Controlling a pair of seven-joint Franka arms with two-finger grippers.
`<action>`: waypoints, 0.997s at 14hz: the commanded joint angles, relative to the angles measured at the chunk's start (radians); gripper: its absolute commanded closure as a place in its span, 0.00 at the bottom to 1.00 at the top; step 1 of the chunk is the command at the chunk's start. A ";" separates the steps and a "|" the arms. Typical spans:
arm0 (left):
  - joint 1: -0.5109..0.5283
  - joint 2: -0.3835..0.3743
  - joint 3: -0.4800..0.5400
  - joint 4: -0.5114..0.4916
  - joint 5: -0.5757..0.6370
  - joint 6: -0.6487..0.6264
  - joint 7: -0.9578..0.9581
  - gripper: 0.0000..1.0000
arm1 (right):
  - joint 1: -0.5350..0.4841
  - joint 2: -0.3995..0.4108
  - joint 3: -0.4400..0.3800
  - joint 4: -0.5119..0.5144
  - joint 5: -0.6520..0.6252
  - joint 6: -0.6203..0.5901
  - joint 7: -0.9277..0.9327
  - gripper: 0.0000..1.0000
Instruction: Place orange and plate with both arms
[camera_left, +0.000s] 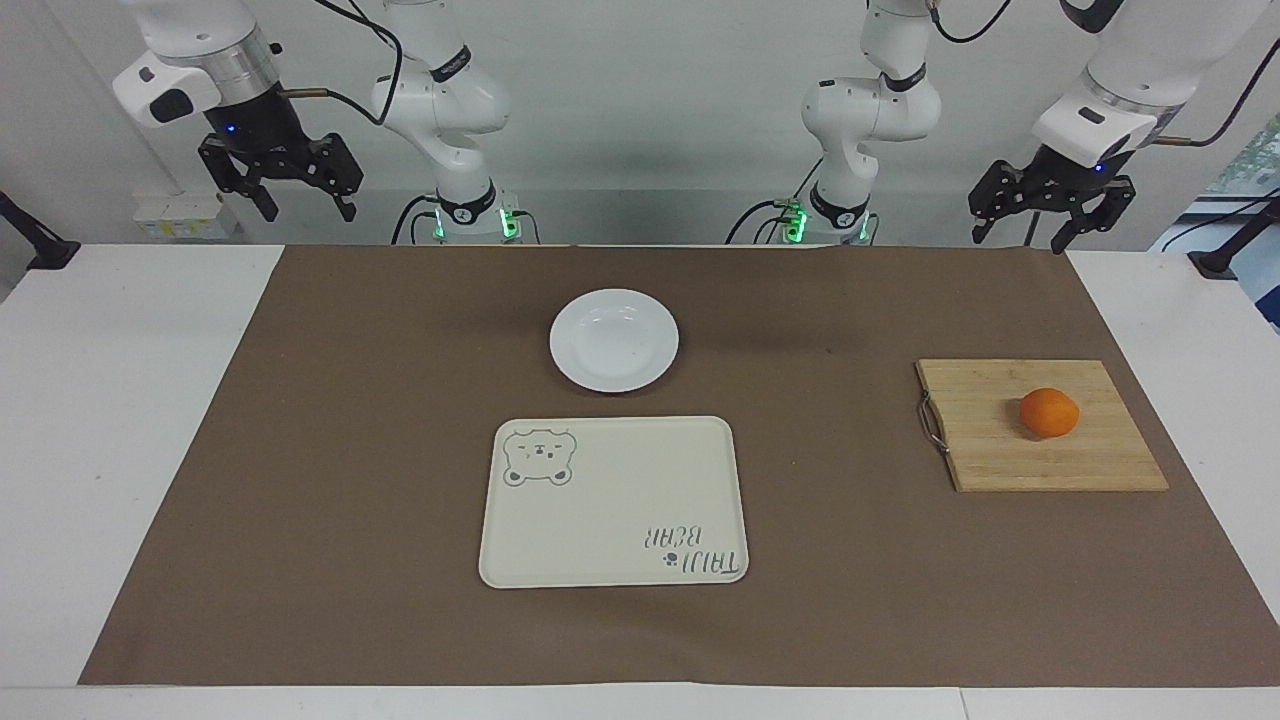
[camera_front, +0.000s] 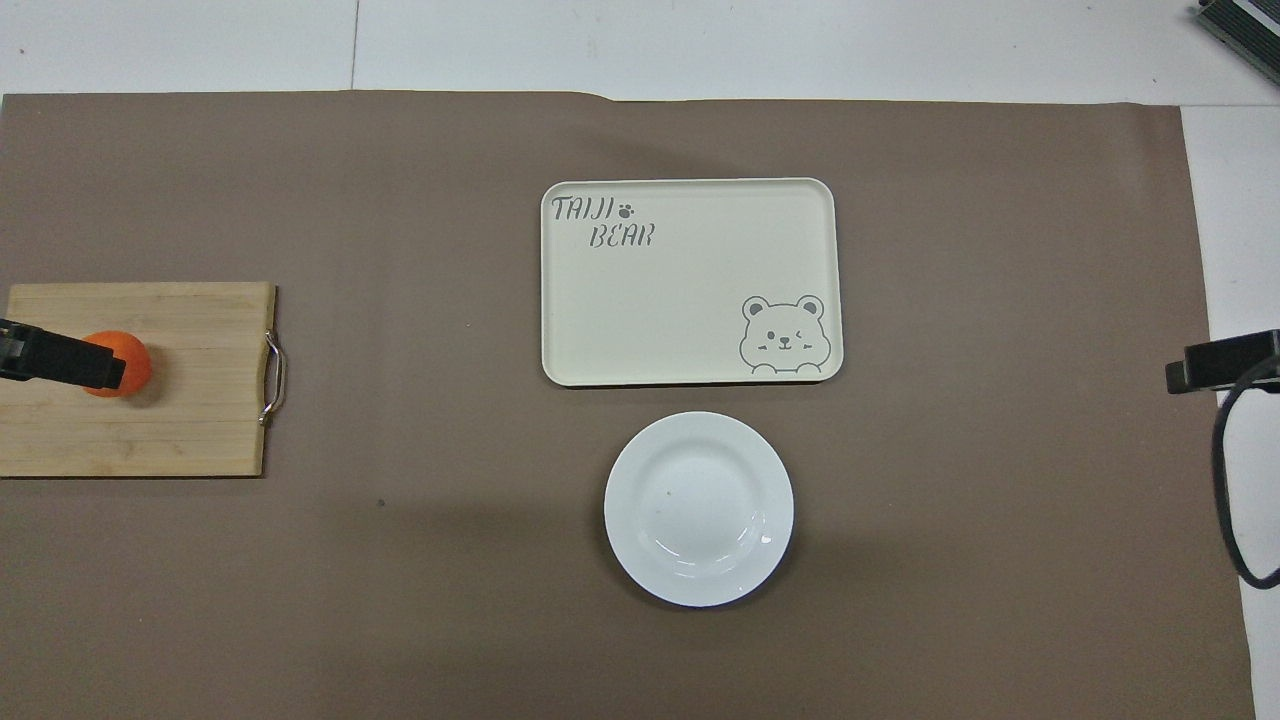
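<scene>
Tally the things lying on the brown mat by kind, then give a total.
Fruit: 1, the orange
Dishes: 1, the white plate
Trays: 1, the cream bear tray
Boards: 1, the wooden cutting board
Total: 4

In the overhead view, a black finger hides part of the orange (camera_front: 128, 362); the cutting board (camera_front: 180, 400) is cut off at the frame's left edge.

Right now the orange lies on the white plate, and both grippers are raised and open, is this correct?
Not quite: the orange lies on the wooden cutting board, as the facing view shows; the white plate is empty. The left gripper and right gripper are raised and open.
</scene>
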 joint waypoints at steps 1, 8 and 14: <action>-0.014 -0.009 0.009 -0.008 -0.003 -0.008 0.004 0.00 | -0.012 -0.015 0.006 -0.012 0.020 -0.011 0.011 0.00; -0.015 -0.009 0.008 -0.001 0.000 -0.031 0.006 0.00 | -0.012 -0.015 0.006 -0.012 0.020 -0.011 0.011 0.00; -0.006 0.056 0.017 0.083 -0.003 -0.062 0.009 0.00 | -0.012 -0.015 0.006 -0.012 0.020 -0.011 0.011 0.00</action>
